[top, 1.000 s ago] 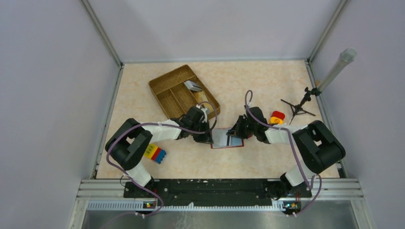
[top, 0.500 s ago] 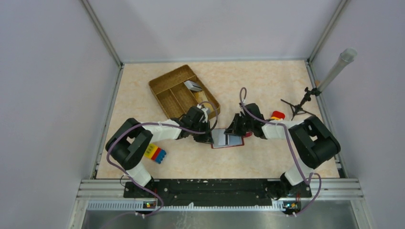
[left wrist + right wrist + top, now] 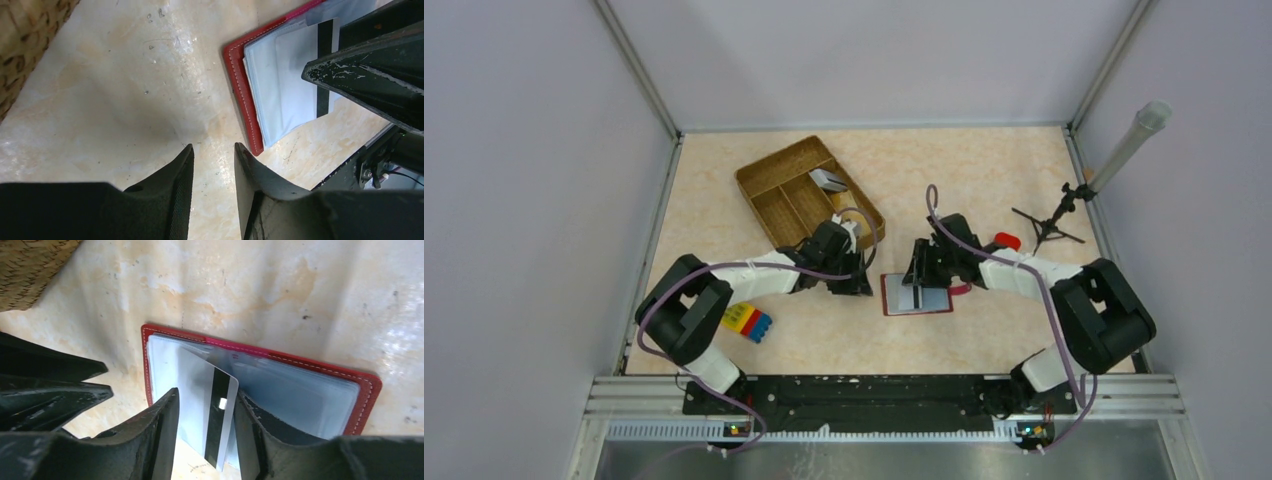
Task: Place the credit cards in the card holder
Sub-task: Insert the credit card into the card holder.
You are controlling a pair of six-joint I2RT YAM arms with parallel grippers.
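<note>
Right tool [image 3: 206, 397] jaws apart astride card [image 3: 207, 412] lying half-tucked on holder [image 3: 300, 369], left tool [image 3: 213, 147] barely open, empty; inserting step, next likely needs card pushed home.

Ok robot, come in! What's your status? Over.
Left tool open, empty, beside red stitched card holder. Right tool open, straddling silver black-striped card, partly tucked in holder's clear sleeve, end sticking out. Nothing seen blocking sleeve.

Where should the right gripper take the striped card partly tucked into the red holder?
Likely across its long edges, from above: the striped card is partly tucked into a clear sleeve of the red holder, and the right gripper, open, flanks those edges.
</note>
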